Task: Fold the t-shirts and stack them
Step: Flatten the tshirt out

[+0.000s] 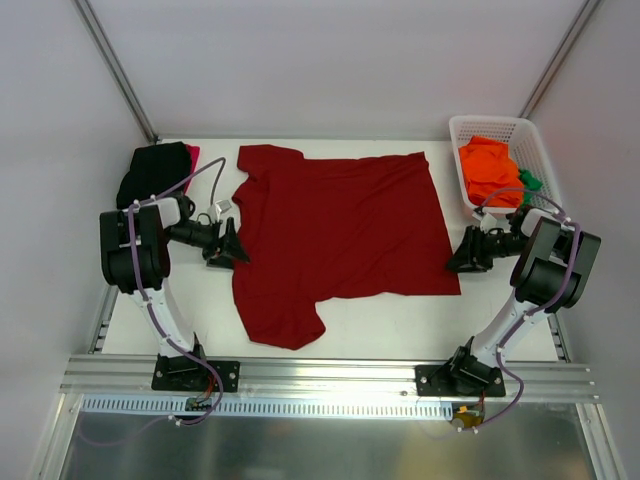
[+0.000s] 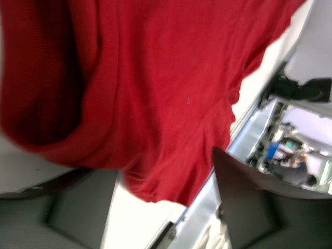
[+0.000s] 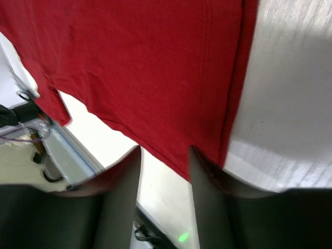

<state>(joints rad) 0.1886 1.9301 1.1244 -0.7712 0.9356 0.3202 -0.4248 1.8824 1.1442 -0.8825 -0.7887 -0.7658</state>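
Note:
A dark red t-shirt (image 1: 335, 235) lies spread flat on the white table (image 1: 380, 330), collar to the left and hem to the right. My left gripper (image 1: 228, 246) is open at the shirt's left edge, near the collar and lower sleeve. In the left wrist view its fingers (image 2: 249, 202) stand wide apart below the red cloth (image 2: 145, 93). My right gripper (image 1: 460, 258) is open at the shirt's near right hem corner. In the right wrist view that corner (image 3: 176, 155) reaches between the spread fingers (image 3: 210, 192), with nothing clamped.
A black shirt (image 1: 153, 172) on a bright red one (image 1: 192, 154) lies at the back left. A white lattice basket (image 1: 505, 135) at the back right holds an orange shirt (image 1: 488, 168) and a green one (image 1: 529, 181). An aluminium rail (image 1: 330, 372) runs along the near edge.

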